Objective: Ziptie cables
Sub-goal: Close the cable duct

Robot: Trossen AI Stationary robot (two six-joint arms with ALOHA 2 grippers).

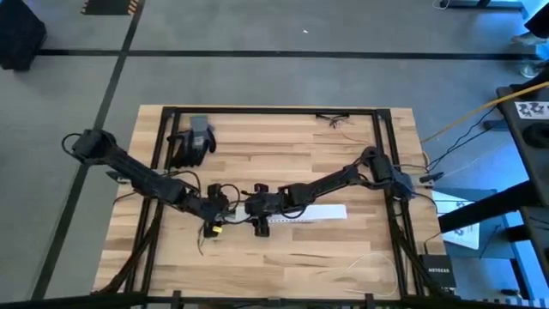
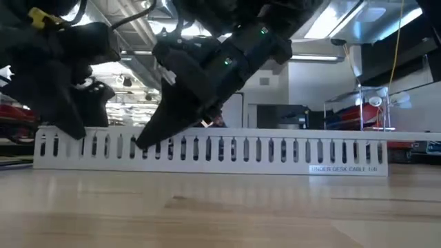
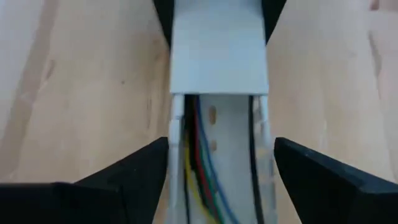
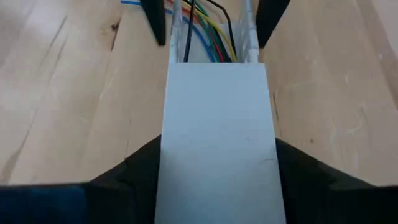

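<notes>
1. Left hand hovers low over the left end of the white slotted cable raceway near the middle of the tabletop; in its wrist view its two dark fingers stand spread on either side of the channel, close against its walls, with the channel held between them
2. Right hand sits just right of the left one, over the same channel; its wrist view shows its fingers straddling the white cover, close beside its edges, though whether they actually press on it I cannot tell
3. Cables lie inside the raceway, running along its length: red, yellow, green, blue and black wires show in the uncovered stretch between the two hands, and they pass under the cover
4. Low view shows the slotted side wall resting flat on the wood, with both arms coming down at its left part
5. Progress, as a judgement: the wires are gathered and laid in the channel, and the cover is on over part of it. No zip tie can be seen around the wires, so the binding itself looks undone
6. Black gloves lie at the far left, well apart from the work
</notes>
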